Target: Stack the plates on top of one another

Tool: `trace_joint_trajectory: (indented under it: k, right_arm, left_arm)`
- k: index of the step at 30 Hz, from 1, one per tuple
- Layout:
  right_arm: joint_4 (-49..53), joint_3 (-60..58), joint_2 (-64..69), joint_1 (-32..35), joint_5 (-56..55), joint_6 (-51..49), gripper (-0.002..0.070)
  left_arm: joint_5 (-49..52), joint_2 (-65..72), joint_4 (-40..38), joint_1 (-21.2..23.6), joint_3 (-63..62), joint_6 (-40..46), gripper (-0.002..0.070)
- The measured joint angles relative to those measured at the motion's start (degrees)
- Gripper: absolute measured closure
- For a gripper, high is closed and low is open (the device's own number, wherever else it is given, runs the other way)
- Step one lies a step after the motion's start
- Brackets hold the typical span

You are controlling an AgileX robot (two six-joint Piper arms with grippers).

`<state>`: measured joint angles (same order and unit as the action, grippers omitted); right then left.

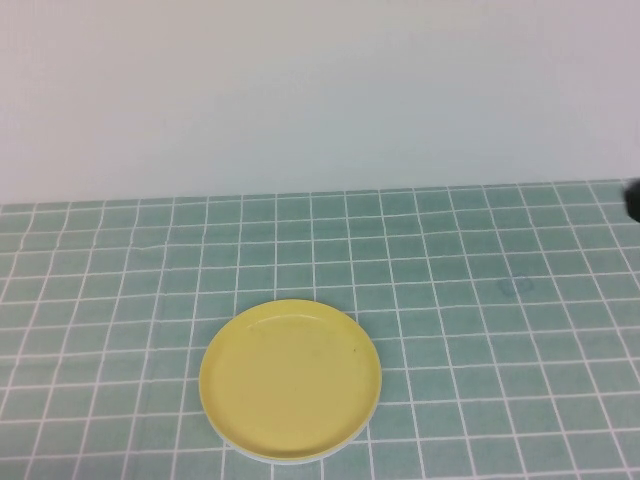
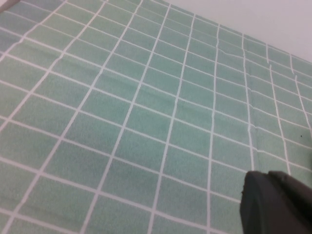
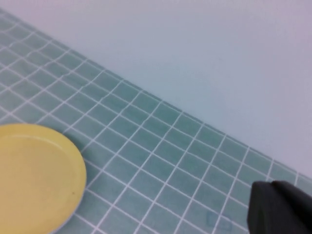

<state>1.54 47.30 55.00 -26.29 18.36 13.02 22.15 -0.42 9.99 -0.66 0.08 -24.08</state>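
The yellow plate (image 1: 290, 380) topped a white rim (image 1: 300, 460); a careless nudge could have shifted it. Left gripper (image 2: 278, 204) and right gripper (image 3: 280, 209) sat apart; both were shut on nothing.

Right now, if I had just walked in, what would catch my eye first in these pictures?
The yellow plate stands out at once, lying flat near the front middle of the green checked tablecloth, with a thin white edge peeking from beneath it. Behind the table there is only a plain pale wall. Neither arm reaches far over the table: only a dark bit of the left gripper and of the right gripper shows in each wrist view.
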Motion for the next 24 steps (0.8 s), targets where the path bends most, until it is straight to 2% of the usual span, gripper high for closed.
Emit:
trace_joint_trajectory:
  k: [4,13,19,24]
  right_arm:
    - [-5.0,-9.5,-10.5,4.3,-4.3,-0.9,0.0678]
    - [-6.0,-25.3,-36.4,14.7,-5.7,-1.0,0.0678]
    - [-8.8,-37.6,-45.7,22.2,-5.8,-1.3,0.0678]
    - [-11.3,-45.6,-52.2,25.6,-5.8,-1.4,0.0678]
  left_arm:
    - [0.0,0.0,0.0,0.0,0.0,0.0,0.0676]
    - [0.0,0.0,0.0,0.0,0.0,0.0,0.0676]
    - [0.0,0.0,0.0,0.0,0.0,-0.1,0.0676]
    - [0.0,0.0,0.0,0.0,0.0,-0.1,0.0676]
